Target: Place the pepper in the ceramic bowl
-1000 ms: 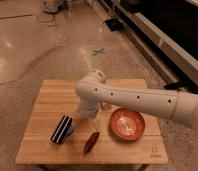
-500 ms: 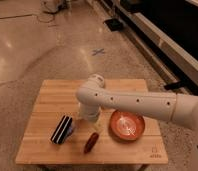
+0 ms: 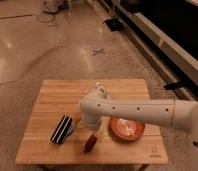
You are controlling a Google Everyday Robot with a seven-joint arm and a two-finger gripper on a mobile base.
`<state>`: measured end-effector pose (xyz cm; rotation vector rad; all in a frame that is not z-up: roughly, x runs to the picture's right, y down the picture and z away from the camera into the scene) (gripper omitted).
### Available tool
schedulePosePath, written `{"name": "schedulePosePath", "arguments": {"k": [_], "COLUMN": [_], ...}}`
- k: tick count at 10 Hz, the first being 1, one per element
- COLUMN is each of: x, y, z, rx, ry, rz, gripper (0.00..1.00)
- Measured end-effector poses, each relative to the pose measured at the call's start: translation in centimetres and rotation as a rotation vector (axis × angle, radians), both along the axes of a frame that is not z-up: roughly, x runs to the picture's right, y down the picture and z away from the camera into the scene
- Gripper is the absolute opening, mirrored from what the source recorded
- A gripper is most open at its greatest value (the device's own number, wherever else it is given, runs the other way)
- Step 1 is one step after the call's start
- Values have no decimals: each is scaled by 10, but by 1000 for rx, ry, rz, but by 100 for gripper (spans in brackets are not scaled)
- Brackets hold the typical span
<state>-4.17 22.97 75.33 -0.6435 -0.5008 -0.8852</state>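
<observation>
The white arm (image 3: 142,111) reaches in from the right across the wooden desk (image 3: 52,100) and bends down over the middle of it. Its hand (image 3: 93,132) sits low, directly above the pepper (image 3: 89,144) and very close to it – it is open, but whether it is touching the pepper cannot be told, as the wrist hides most of it. The pepper lies on the desk, small and dark red, just left of the ceramic bowl (image 3: 127,128) and outside it. The orange-red bowl rests partly under the arm. To the left lies a black striped object (image 3: 62,130) – well clear of the bowl. A blue cross (image 3: 98,51) marks the floor beyond
</observation>
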Motion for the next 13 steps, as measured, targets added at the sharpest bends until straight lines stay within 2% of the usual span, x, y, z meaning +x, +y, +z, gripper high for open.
{"name": "schedulePosePath", "arguments": {"k": [5, 6, 7, 8, 10, 13], "x": [23, 25, 27, 28, 30, 31], "y": [30, 34, 40, 42, 47, 48], "z": [22, 24, 27, 27, 29, 27], "rx": [-8, -8, -8, -9, -15, -26], "ry": [15, 18, 20, 21, 27, 34], "rz": [22, 19, 13, 12, 10, 6], "gripper": [79, 74, 60, 54, 32, 4]}}
